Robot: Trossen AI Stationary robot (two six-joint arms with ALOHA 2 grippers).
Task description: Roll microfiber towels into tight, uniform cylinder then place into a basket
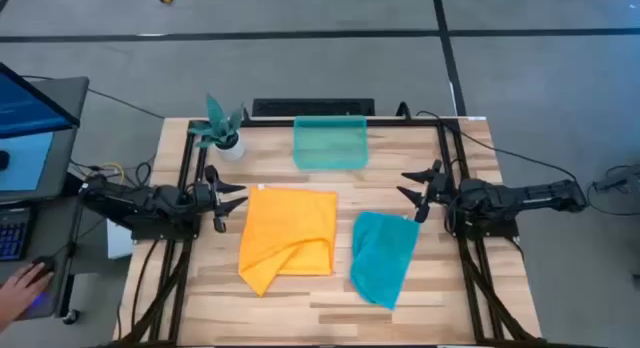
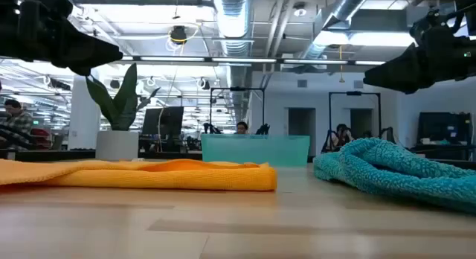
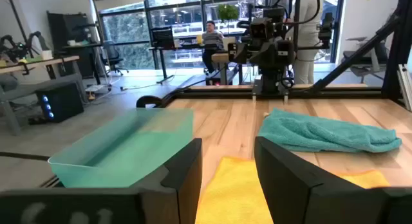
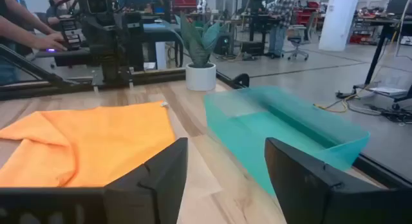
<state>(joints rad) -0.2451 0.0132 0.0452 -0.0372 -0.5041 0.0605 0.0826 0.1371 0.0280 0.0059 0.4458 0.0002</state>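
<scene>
The orange-yellow towel lies flat on the table's middle, partly folded over at its near side; it also shows in the low view. The smaller teal-blue towel lies rumpled to its right, and shows in the left wrist view. The translucent teal-green basket stands at the table's far middle. My left gripper is open, above the table's left side beside the orange towel's far left corner. My right gripper is open, above the table's right side just beyond the teal towel's far edge.
A teal potted plant in a white pot stands at the far left corner, left of the basket. A person's hand rests at a desk with a monitor beyond the table's left edge. Bare wood lies along the table's near edge.
</scene>
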